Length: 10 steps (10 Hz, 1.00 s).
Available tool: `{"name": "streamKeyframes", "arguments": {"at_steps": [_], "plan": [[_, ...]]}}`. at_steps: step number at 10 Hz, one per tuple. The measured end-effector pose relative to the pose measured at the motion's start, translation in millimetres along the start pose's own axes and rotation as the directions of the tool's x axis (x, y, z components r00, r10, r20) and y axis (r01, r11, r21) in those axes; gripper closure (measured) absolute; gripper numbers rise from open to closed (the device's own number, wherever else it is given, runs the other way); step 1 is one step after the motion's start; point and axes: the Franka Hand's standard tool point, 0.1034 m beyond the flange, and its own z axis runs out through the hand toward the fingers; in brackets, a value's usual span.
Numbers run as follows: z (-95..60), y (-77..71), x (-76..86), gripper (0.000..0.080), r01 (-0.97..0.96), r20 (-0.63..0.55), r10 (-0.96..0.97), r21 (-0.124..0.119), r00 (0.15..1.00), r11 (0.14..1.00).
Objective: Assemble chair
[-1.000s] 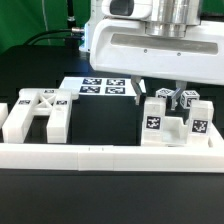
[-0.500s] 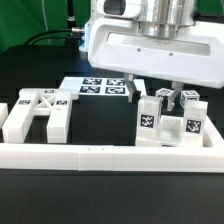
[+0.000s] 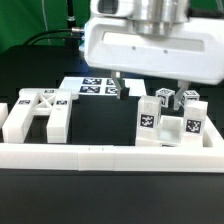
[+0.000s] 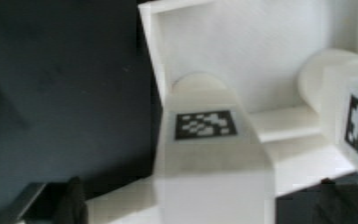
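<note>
At the exterior view's right stands a cluster of white chair parts (image 3: 168, 122): blocky uprights with black-and-white tags on a flat panel. My gripper (image 3: 150, 92) hangs just above it, open, one finger on each side of the tallest tagged block (image 3: 150, 115). In the wrist view that block (image 4: 208, 130) rises between the two dark fingertips (image 4: 60, 200) without touching them. The flat panel (image 4: 211, 40) lies behind it, and another tagged piece (image 4: 357, 115) sits beside it. A separate H-shaped chair part (image 3: 35, 112) lies at the exterior view's left.
The marker board (image 3: 95, 87) lies flat behind the parts. A long white border rail (image 3: 110, 155) runs along the front of the black table. Cables and a green backdrop sit at the far back.
The fingers have spread wide apart, letting go of the tagged block, which stays standing in the cluster. The hand has hardly shifted.
</note>
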Motion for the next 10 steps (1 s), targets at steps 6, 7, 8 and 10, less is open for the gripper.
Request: {"name": "streamKeyframes", "arguments": {"at_steps": [6,7,8,10], "plan": [[-25.8,18.5,-1.8,0.015,-0.036,0.002,0.036,0.102,0.999,0.994],[-25.5,18.8,-1.9,0.015,-0.036,0.002,0.036,0.102,0.999,0.994],[-25.4,18.8,-1.9,0.015,-0.036,0.002,0.036,0.101,0.999,0.994],[-22.8,19.3,-2.7,0.015,-0.036,0.003,0.035,0.099,0.999,0.994]]}}
